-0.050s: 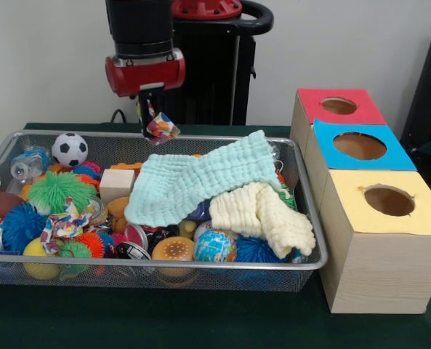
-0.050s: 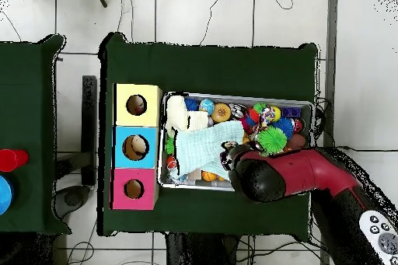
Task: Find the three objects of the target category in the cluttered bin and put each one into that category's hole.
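Bin (image 1: 302,263) on green table (image 1: 200,327)

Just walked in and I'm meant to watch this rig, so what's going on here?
The robot arm's gripper hangs above the back of the wire bin, shut on a small patterned cloth scrap lifted clear of the clutter. The bin is full of balls, toys, a mint cloth and a cream cloth. Beside it stand three boxes with holes: red, blue and yellow. The scrap has not reached any hole yet.
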Motion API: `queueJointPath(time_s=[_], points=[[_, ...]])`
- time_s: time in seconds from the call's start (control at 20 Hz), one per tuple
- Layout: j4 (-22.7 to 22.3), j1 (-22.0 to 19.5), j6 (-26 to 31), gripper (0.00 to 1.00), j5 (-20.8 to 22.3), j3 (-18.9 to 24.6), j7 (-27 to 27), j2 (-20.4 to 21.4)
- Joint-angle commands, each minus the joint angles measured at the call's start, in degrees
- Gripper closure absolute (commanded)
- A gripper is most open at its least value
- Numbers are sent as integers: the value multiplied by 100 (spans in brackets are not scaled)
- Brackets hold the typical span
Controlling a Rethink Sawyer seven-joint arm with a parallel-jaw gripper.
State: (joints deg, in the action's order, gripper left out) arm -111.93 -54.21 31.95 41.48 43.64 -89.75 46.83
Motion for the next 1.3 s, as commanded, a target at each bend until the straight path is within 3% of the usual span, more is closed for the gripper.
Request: queueJointPath(time_s=[0.05, 0.8, 1.3], points=[[-83, 208, 324, 100, -402, 465, 429, 289], [-128, 909, -97, 100, -1247, 467, -411, 585], [-251, 1517, -617, 100, -1553, 64, -962, 752]])
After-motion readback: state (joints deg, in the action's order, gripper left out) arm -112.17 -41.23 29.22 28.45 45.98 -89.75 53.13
